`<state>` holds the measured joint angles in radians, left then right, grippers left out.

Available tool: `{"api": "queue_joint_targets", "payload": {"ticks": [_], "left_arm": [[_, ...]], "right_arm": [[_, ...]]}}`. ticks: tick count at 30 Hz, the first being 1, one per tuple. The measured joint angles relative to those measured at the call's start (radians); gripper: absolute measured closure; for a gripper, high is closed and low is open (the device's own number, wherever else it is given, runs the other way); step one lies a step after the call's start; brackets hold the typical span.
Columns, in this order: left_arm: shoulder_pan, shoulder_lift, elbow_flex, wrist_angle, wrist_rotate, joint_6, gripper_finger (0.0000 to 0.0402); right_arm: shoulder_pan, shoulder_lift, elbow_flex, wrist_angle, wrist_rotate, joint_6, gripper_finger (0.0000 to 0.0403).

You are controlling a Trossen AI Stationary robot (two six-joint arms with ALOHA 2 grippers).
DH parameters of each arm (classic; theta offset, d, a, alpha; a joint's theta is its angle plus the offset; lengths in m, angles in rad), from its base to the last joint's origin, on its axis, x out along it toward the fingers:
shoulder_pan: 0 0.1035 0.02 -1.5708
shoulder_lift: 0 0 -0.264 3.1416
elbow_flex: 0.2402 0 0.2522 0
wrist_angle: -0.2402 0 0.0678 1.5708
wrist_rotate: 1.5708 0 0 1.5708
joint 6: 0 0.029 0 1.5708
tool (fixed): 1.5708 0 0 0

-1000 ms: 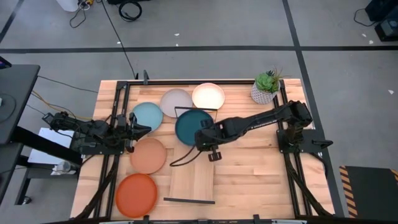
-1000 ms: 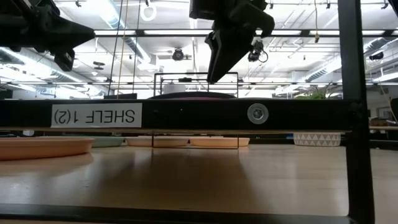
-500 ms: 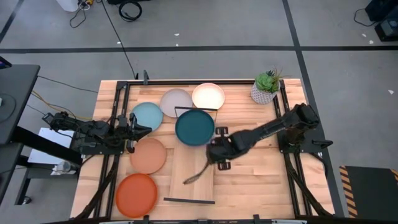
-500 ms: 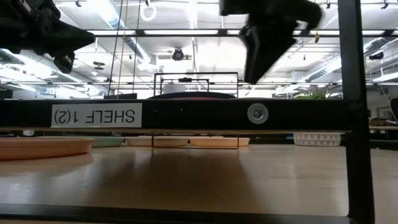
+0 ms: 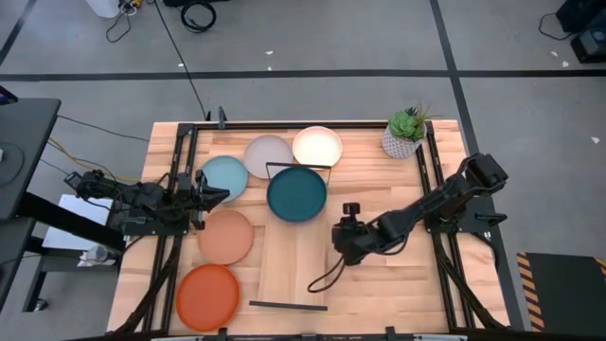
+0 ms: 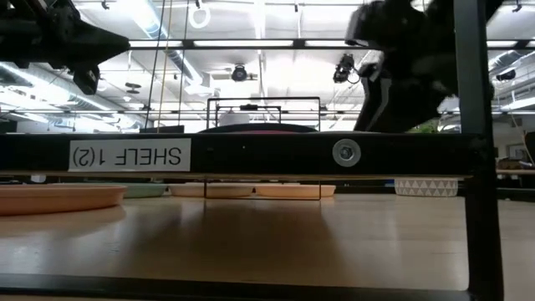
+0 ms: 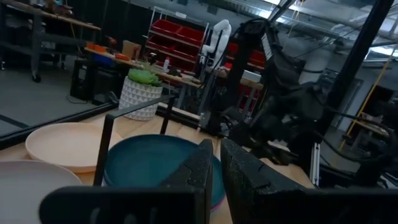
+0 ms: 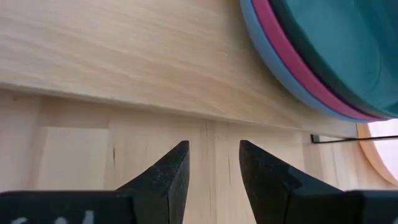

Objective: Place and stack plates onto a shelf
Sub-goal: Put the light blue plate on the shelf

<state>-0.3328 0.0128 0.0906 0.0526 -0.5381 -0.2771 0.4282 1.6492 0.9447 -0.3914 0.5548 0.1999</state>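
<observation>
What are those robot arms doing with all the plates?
They are stacking plates on a wooden shelf. A dark teal plate tops a stack there, with a magenta plate and a blue plate under it. The right hand is open and empty, beside the shelf and away from the stack. The left hand waits shut at the table's left edge. The light blue plate, grey plate, cream plate, peach plate and orange plate lie on the table.
</observation>
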Motion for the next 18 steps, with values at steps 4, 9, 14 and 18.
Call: {"api": "queue_joint_targets", "payload": {"ticks": [4,9,14,18], "left_arm": [[0.0,0.0,0.0,-0.001,0.003,-0.026,0.0363],[0.011,0.008,0.002,-0.008,-0.019,-0.09,0.0363],[0.058,0.103,0.04,-0.13,0.024,-0.228,0.0369],[0.087,0.253,0.066,-0.155,0.086,-0.351,0.038]], "right_arm": [[0.0,-0.041,-0.14,0.198,0.011,-0.087,0.0257],[0.0,-0.116,-0.325,0.455,0.053,-0.149,0.0257],[-0.018,-0.195,-0.502,0.793,0.117,-0.284,0.0257],[-0.051,-0.22,-0.618,1.086,0.061,-0.36,0.0257]]}}
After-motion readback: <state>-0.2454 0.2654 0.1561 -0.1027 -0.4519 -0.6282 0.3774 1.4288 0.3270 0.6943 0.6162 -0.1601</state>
